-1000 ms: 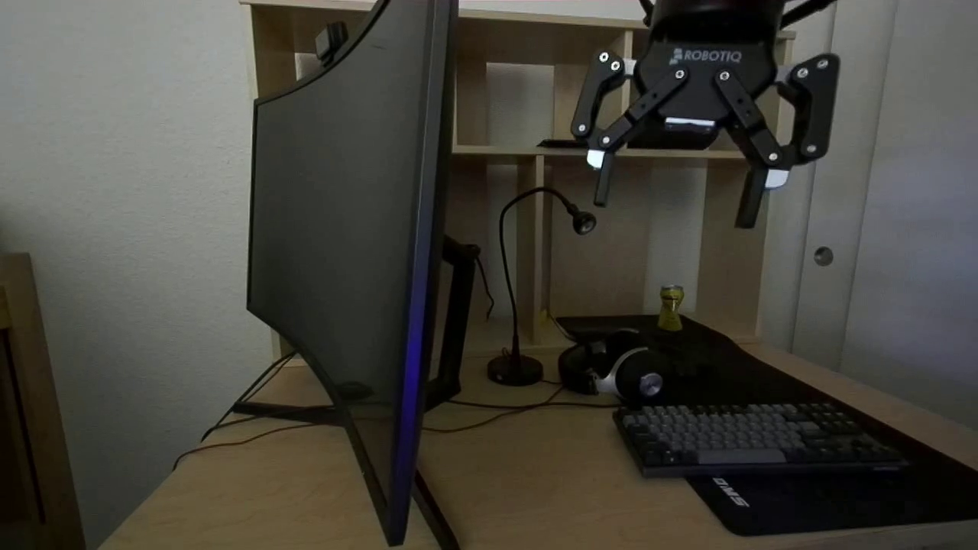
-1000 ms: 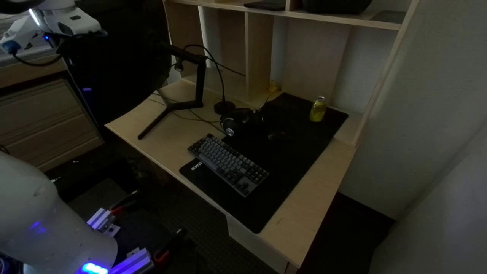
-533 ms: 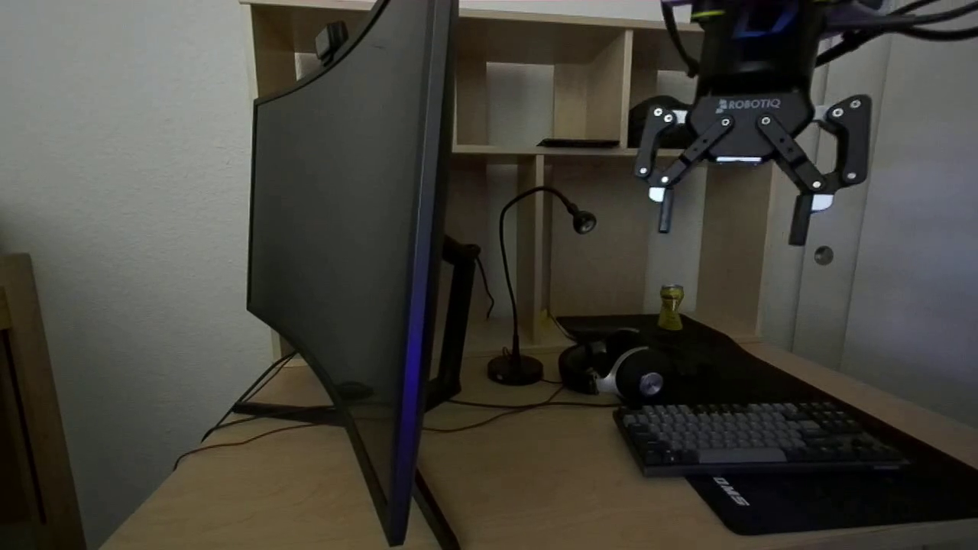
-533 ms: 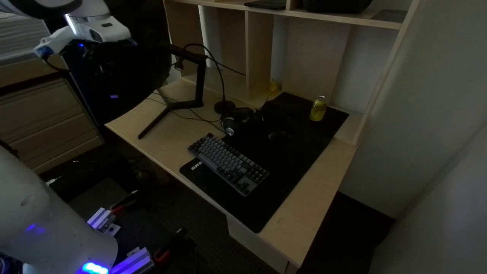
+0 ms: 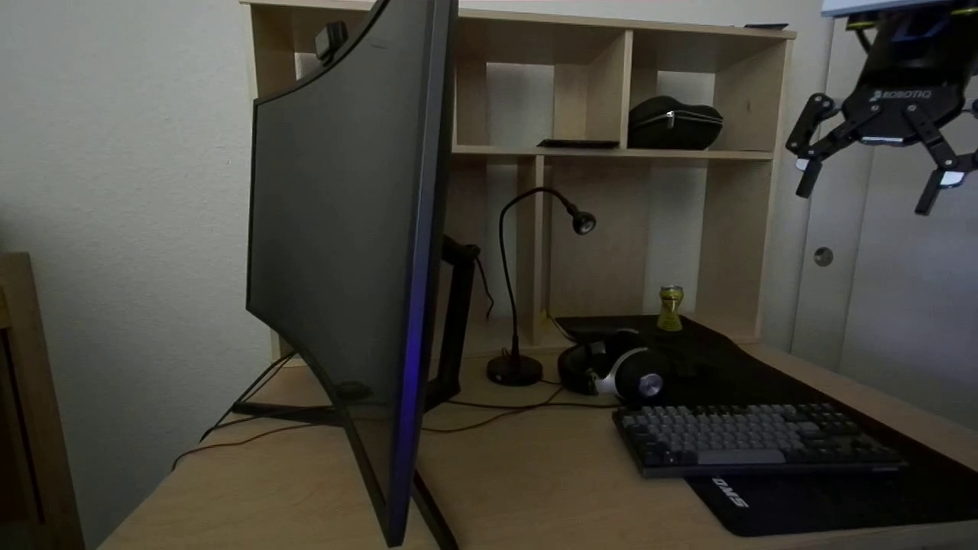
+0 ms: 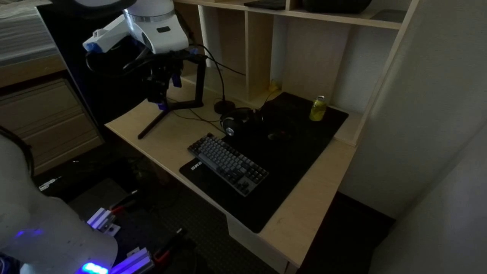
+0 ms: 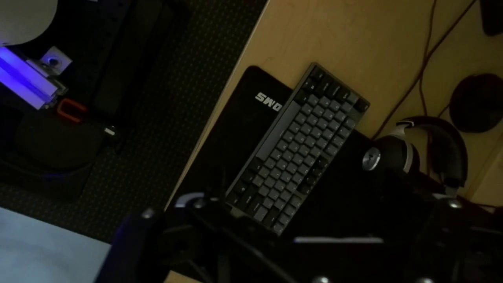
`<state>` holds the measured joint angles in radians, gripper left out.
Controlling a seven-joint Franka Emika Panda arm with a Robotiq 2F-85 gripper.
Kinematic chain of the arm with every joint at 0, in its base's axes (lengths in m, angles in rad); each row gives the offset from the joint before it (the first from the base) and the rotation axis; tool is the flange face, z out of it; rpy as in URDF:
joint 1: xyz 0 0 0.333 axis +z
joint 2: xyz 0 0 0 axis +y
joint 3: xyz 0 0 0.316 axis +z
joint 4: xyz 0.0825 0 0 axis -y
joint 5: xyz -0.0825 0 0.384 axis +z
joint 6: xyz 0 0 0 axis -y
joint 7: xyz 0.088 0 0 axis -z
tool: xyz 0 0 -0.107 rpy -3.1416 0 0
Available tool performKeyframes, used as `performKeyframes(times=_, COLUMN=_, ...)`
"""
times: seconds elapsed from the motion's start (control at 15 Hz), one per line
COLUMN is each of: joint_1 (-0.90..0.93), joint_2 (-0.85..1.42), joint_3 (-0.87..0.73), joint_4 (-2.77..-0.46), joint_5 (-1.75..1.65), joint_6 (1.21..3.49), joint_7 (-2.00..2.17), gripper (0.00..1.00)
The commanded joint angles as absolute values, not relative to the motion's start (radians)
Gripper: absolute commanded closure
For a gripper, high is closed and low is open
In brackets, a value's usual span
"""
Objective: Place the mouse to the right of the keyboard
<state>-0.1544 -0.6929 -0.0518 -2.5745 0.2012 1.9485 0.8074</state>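
Judging from a dim shape, we reckoned the mouse (image 6: 277, 135) lay between keyboard (image 6: 228, 163) and back edge of mat (image 6: 285, 171), below and rearward of our gripper (image 5: 866, 192), which hung wide, empty.

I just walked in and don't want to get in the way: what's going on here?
A black, two-fingered robot gripper hangs open in the air, holding nothing. A wide, flat, black-and-grey keyboard lies mostly on a long black mat. The job is placing a mouse to the keyboard's right; a faint dark shape behind the keyboard may be it.
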Motion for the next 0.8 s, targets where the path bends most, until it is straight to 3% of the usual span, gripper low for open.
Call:
performKeyframes(times=0.0, joint_1=-0.169, joint_2=-0.672, joint_3=-0.012, joint_4=-2.575, joint_5=0.200, joint_6=1.947, joint_7=0.790, gripper=0.00)
performKeyframes(times=0.33, joint_1=-0.258, joint_2=-0.341, joint_3=0.057, joint_4=-2.373, joint_5=0.069, joint_6=2.157, joint_7=1.064, gripper=0.00)
performKeyframes(times=0.53, joint_1=-0.255, joint_2=-0.185, joint_3=0.068, joint_4=-2.187, joint_5=-0.027, joint_6=2.140, joint_7=1.303, gripper=0.00)
performKeyframes(times=0.73, joint_1=-0.192, joint_2=-0.207, joint_3=0.018, joint_4=-2.203, joint_5=0.000, joint_6=2.129, joint_7=1.320, gripper=0.00)
